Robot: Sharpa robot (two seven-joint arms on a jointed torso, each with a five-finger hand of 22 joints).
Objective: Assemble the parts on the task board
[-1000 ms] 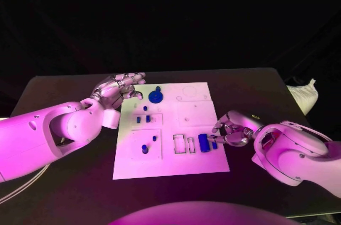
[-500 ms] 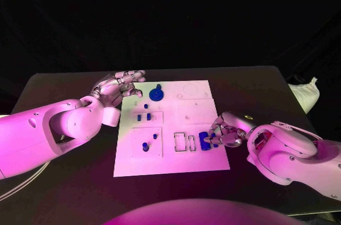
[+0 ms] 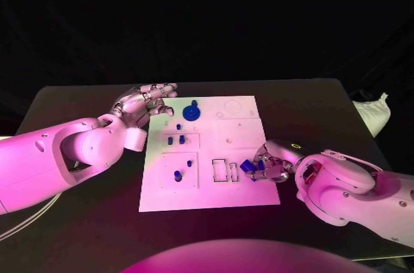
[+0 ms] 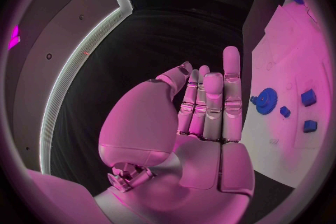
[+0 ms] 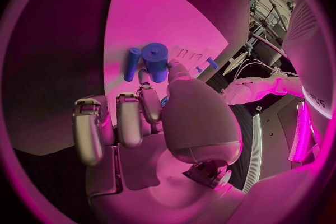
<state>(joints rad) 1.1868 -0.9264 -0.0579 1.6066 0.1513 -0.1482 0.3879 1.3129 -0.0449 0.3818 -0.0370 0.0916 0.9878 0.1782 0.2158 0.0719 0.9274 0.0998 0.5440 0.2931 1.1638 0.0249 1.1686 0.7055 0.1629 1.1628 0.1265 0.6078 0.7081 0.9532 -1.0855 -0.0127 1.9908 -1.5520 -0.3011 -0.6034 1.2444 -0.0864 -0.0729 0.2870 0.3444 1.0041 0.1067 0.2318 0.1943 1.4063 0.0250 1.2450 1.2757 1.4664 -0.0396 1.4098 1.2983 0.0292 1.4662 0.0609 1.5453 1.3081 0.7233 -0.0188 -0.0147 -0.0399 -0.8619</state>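
The left hand [image 3: 142, 100] hovers just off the far left corner of the white board [image 3: 207, 186], holding nothing; its wrist camera shows the fingers [image 4: 210, 101] straight and close together, with a blue gear [image 4: 266, 100] on the board beyond. From above, the right hand [image 3: 269, 164] sits at the board's right edge. Its wrist camera shows the thumb and a finger pinching a blue cylinder [image 5: 155, 61], beside a thinner blue peg [image 5: 132, 64].
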